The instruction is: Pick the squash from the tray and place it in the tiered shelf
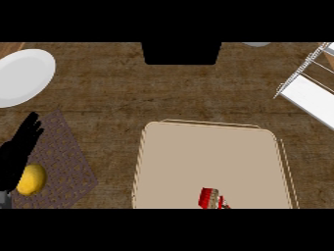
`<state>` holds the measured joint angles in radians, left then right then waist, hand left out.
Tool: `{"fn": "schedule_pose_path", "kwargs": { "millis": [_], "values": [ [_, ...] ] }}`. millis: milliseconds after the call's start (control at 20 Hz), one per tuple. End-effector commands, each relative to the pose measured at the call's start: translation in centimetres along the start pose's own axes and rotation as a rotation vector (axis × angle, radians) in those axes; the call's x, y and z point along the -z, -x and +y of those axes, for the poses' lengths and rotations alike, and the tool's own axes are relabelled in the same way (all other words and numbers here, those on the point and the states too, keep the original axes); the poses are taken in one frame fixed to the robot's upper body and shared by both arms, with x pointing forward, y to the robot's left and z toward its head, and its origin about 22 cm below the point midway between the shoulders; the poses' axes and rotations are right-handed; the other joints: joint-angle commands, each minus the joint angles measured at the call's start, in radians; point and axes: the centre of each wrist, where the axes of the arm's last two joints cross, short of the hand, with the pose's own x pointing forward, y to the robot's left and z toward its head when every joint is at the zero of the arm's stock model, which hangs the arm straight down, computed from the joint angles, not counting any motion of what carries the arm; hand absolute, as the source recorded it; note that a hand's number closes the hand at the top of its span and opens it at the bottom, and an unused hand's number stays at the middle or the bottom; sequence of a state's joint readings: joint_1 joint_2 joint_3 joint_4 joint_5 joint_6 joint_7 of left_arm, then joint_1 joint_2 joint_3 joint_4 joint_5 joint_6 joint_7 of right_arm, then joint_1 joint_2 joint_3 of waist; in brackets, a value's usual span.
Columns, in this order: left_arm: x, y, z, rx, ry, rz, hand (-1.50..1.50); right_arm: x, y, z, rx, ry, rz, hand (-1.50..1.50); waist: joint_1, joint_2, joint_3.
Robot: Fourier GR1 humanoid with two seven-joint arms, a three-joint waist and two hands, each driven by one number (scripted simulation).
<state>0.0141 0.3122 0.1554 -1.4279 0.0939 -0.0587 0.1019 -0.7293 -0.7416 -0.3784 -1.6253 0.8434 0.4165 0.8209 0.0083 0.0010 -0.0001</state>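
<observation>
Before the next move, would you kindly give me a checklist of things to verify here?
1. Squash on the tray: ok; it is the small red object at its near edge.
2. Right hand in view: not ok.
3. Left hand free: ok; open, resting at the left edge.
4. Tiered shelf in view: ok, upper right.
5. Whether the yellow object on the mat is the squash: cannot tell.

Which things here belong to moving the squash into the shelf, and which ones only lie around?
For the job: tray; tiered shelf. The small red squash shows on the tray.

Lying about: white plate; woven mat; yellow round fruit on the mat, beside the open left hand.
</observation>
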Motion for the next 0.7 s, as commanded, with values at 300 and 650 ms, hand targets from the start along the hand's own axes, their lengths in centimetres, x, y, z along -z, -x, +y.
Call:
{"fn": "schedule_pose_path", "kwargs": {
  "millis": [300,650],
  "values": [
    [0.6,-0.1,-0.3,0.0,-0.004,-0.004,0.0,5.5,2.4,4.2,0.09,-0.026,0.071,1.5,0.002,0.001,0.0],
    [0.0,0.6,-1.0,0.001,0.024,0.009,0.0,8.0,6.9,6.4,0.091,0.016,0.21,-1.5,0.003,0.002,0.0]
  ]
}}
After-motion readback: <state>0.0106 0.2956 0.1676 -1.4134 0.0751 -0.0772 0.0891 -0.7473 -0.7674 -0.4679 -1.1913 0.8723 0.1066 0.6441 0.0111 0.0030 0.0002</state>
